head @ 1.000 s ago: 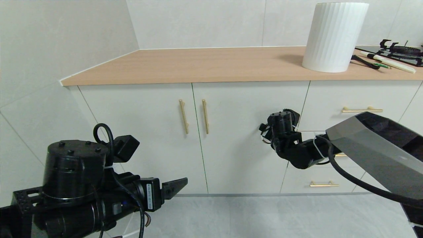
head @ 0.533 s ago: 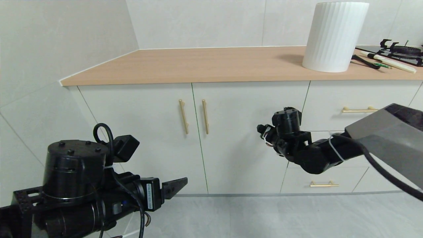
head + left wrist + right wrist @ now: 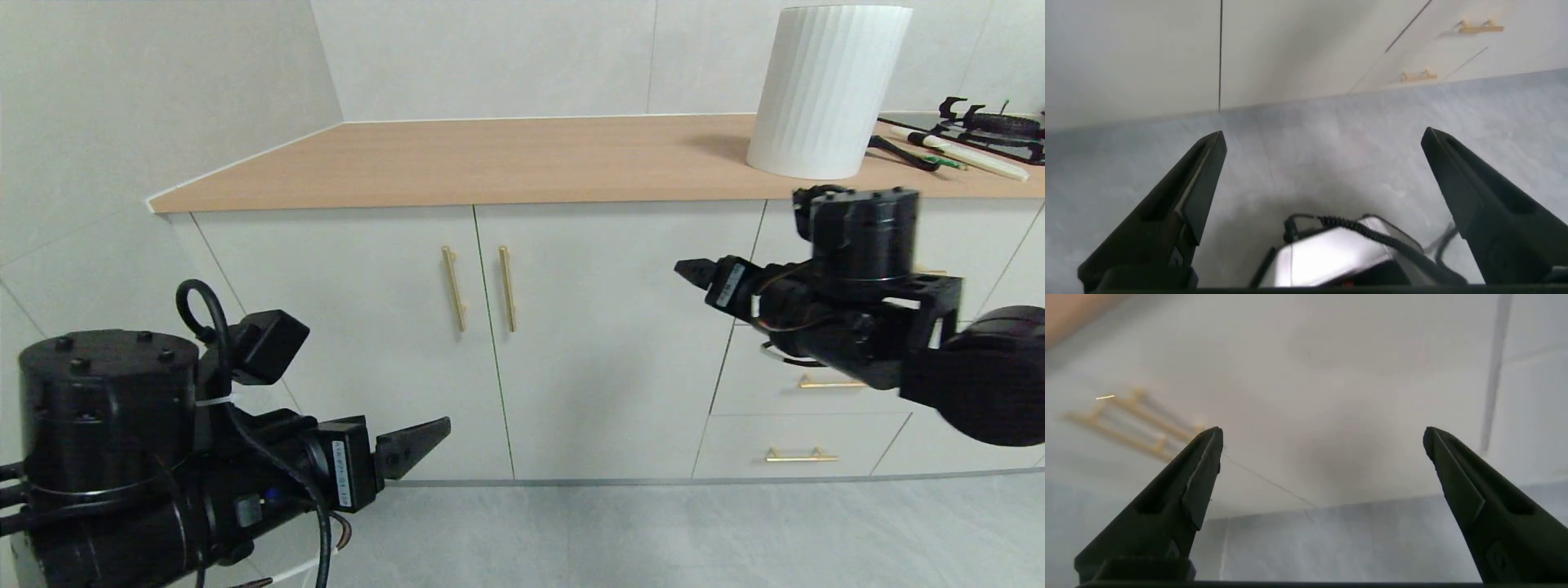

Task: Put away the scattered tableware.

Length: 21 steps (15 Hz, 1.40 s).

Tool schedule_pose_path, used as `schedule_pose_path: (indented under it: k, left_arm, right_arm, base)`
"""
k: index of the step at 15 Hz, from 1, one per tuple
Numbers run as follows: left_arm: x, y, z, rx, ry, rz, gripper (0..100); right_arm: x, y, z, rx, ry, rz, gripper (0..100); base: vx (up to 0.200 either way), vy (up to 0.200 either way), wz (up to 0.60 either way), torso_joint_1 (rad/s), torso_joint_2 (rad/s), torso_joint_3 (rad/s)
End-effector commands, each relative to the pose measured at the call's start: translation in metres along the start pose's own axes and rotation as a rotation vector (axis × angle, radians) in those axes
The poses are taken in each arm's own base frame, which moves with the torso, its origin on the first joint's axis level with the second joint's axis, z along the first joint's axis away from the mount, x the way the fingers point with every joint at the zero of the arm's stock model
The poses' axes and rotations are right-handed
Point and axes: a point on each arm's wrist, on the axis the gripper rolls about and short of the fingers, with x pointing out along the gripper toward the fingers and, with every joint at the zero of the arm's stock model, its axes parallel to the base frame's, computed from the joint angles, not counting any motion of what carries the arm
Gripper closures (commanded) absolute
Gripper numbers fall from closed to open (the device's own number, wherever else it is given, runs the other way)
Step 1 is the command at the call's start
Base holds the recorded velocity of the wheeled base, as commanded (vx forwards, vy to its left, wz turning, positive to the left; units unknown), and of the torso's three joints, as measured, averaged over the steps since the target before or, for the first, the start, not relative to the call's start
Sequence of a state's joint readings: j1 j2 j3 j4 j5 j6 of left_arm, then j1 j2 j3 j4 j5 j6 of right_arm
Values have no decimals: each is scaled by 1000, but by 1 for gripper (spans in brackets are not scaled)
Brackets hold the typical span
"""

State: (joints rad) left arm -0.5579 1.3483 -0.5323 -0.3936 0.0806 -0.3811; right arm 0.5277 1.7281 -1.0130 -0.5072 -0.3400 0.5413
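Head view: three utensils (image 3: 939, 153) lie on the counter (image 3: 490, 163) beside one white canister (image 3: 829, 90); wrist views show left gripper (image 3: 1323, 137) and right gripper (image 3: 1323, 433) fingers spread wide

On bench (image 3: 490, 159), R end: canister (image 3: 829, 90); utensils (image 3: 955, 151) just R of it, next to hob grate (image 3: 992, 124) at far R. Below bench: cupboard doors (image 3: 571, 343) L, drawers (image 3: 800, 441) R. L tool (image 3: 424, 437) low, before doors; R tool (image 3: 690, 269) higher, before door/drawer seam.
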Motion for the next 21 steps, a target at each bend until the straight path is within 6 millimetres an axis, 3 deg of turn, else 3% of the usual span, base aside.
schedule_pose_path:
  k: [1,3,4,5,6,7,9,12,16,18,21]
  left_arm:
    - [-14,1,7,9,-59,-6,0]
    - [-35,3,20,30,-154,-15,0]
    - [-39,3,21,39,-169,-18,0]
    - [-55,5,24,65,-223,-16,0]
    - [-58,6,23,65,-231,-12,0]
    - [-75,14,18,60,-272,13,0]
    - [-104,21,1,87,-309,49,0]
    - [-159,34,-30,162,-366,134,0]
    - [-210,44,-75,209,-489,219,0]
    - [-218,47,-96,204,-518,274,0]
    - [-211,48,-116,220,-539,408,0]
  right_arm:
    - [-72,-22,32,-74,-89,12,0]
    - [-108,-41,24,-95,-87,5,0]
    - [-114,-45,23,-100,-90,1,0]
    - [-143,-66,19,-141,-124,-30,0]
    - [-151,-69,19,-153,-137,-32,0]
    - [-192,-88,19,-224,-228,-45,0]
    - [-240,-107,8,-333,-337,-52,0]
    - [-289,-133,-15,-433,-427,-211,0]
    - [-337,-147,-47,-444,-506,-317,0]
    - [-341,-152,-58,-436,-503,-370,0]
    - [-341,-154,-73,-439,-519,-471,0]
  base:
    - [0,0,0,0,0,0]
    - [0,0,0,0,0,0]
    - [0,0,0,0,0,0]
    - [0,0,0,0,0,0]
    - [0,0,0,0,0,0]
    - [0,0,0,0,0,0]
    - [0,0,0,0,0,0]
    - [0,0,0,0,0,0]
    - [0,0,0,0,0,0]
    - [0,0,0,0,0,0]
    - [0,0,0,0,0,0]
